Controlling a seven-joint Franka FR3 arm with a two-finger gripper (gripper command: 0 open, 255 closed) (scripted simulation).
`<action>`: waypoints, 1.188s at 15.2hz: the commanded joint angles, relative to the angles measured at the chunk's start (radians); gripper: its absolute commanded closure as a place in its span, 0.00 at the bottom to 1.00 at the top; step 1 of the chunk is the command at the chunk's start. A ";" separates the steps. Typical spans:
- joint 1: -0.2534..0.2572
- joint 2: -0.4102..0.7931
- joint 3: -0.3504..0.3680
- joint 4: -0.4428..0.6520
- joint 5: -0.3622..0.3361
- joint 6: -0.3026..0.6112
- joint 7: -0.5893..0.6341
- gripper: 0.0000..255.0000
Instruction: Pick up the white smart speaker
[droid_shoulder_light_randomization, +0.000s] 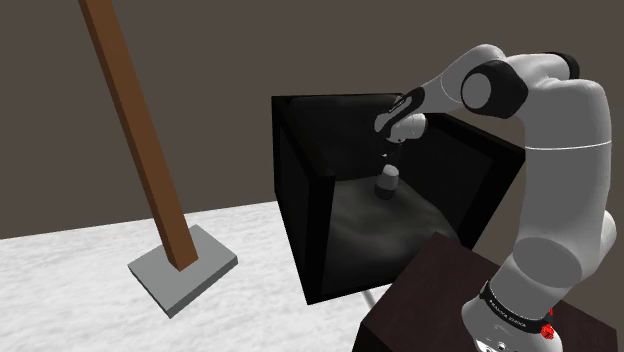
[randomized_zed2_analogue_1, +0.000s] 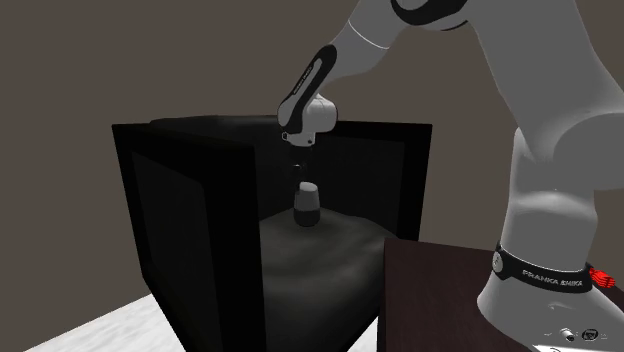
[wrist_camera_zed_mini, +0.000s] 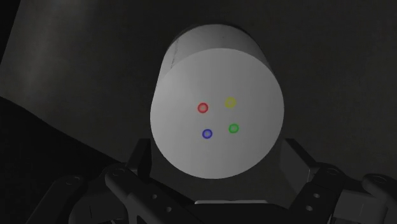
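Observation:
The smart speaker (wrist_camera_zed_mini: 216, 111) is a short pale cylinder, and its flat top carries red, yellow, blue and green dots. It stands upright on a grey surface inside a black open-fronted box (droid_shoulder_light_randomization: 300, 200). My black gripper (droid_shoulder_light_randomization: 391, 157) hangs straight above the speaker (droid_shoulder_light_randomization: 386, 182), reaching in through the box's top. From the second exterior view the gripper (randomized_zed2_analogue_1: 297, 166) sits just over the speaker (randomized_zed2_analogue_1: 306, 205). In the wrist view the fingers (wrist_camera_zed_mini: 137, 162) stand wide apart on either side of the speaker, and their tips are in plain view. The gripper is open.
The box's black walls (randomized_zed2_analogue_1: 190, 230) close in on both sides of the speaker. A slanted brown wooden post (droid_shoulder_light_randomization: 140, 140) on a grey base plate (droid_shoulder_light_randomization: 183, 268) stands on the pale floor at the shoulder view's left. My dark stand (droid_shoulder_light_randomization: 420, 310) is at the lower right.

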 joint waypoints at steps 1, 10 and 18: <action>-0.001 0.003 0.002 -0.003 0.003 0.007 -0.002 0.00; 0.000 0.004 0.002 -0.003 0.003 0.007 -0.001 1.00; 0.015 -0.058 -0.020 0.009 -0.032 -0.064 0.022 1.00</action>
